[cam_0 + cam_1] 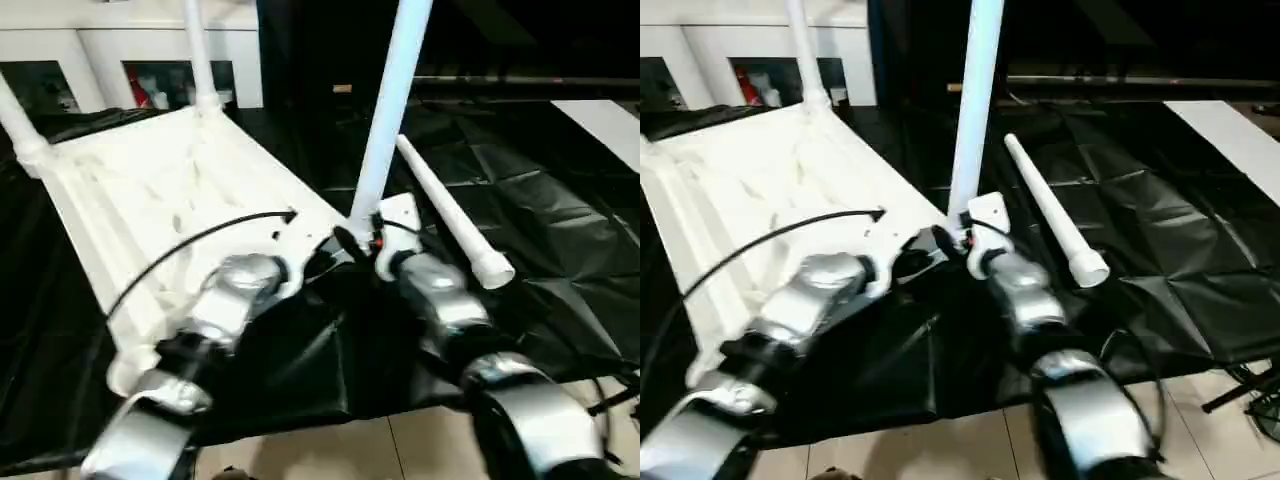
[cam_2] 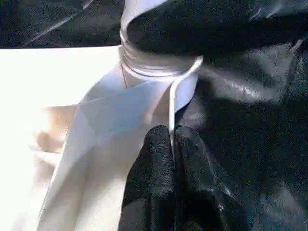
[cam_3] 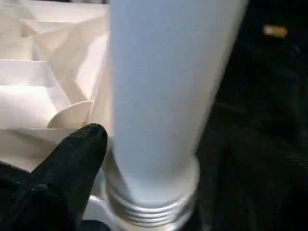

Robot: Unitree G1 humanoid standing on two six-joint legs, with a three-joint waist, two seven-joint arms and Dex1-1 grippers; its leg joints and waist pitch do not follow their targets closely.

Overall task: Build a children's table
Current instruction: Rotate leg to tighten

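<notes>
White leg (image 1: 392, 100) stands upright in tabletop's (image 1: 150, 190) near corner socket.

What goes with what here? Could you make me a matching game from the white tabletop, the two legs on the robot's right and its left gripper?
Things:
1. tabletop
2. loose leg
3. near-corner leg
4. left gripper

States:
a. lying flat on the black cover
b. standing upright at the tabletop's corner
c. upside down, ribs facing up
d. shut, pinching the tabletop's thin edge

Pairs: 1-c, 2-a, 3-b, 4-d
</notes>
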